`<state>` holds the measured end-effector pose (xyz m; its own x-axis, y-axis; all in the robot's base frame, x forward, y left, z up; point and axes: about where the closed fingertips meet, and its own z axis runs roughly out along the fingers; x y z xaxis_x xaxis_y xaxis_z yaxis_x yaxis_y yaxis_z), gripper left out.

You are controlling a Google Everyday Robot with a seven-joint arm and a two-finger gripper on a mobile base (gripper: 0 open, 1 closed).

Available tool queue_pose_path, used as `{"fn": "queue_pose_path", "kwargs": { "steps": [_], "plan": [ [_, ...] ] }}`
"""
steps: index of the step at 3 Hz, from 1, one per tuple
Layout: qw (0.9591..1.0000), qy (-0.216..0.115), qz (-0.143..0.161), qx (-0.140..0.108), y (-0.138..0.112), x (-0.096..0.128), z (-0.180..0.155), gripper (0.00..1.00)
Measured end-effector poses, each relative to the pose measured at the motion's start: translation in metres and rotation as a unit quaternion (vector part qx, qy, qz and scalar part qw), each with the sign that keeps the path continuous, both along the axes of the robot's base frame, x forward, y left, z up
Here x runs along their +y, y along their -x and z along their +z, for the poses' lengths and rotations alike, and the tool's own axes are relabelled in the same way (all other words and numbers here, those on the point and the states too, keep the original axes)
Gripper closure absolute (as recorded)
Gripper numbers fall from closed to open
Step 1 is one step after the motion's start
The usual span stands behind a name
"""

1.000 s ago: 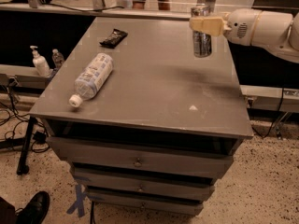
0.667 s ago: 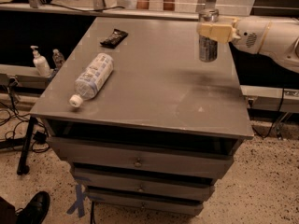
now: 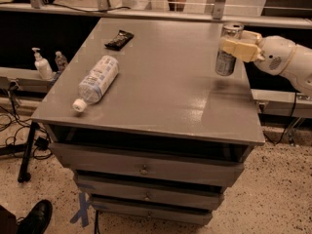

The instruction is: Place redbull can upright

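Gripper (image 3: 235, 48) grips redbull can (image 3: 225, 65) over table (image 3: 165, 84); seemingly upright

Claw (image 3: 234, 48) at far right; clamped

Table (image 3: 165, 106): grey, 3 drawers.
Bottle (image 3: 97, 79): on its side, left.
Wrapper (image 3: 119, 39): flat, far left.
Gripper (image 3: 230, 48): right edge, clasping upright can (image 3: 225, 66).

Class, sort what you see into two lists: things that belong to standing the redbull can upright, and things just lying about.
Belongs to the job: redbull can, upright near the right edge of the table; gripper, at the right, shut around the can.
Just lying about: water bottle, on its side; black snack wrapper, far side; pump bottle, left of the table.
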<state>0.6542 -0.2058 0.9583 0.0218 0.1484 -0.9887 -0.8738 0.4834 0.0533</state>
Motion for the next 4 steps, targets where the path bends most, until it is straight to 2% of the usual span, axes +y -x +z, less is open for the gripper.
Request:
{"fn": "queue_pose_path", "kwargs": {
  "steps": [1, 2, 3, 4],
  "plan": [
    [0.9993, -0.034, 0.011, -0.012, 0.007, -0.011, -0.013, 1.0],
    [0.998, -0.059, 0.018, -0.011, 0.011, -0.02, -0.028, 1.0],
    [0.9979, -0.061, 0.021, -0.003, 0.013, -0.025, -0.04, 1.0],
    [0.9984, -0.049, 0.028, 0.006, 0.015, -0.026, -0.046, 0.82]
  ]
}}
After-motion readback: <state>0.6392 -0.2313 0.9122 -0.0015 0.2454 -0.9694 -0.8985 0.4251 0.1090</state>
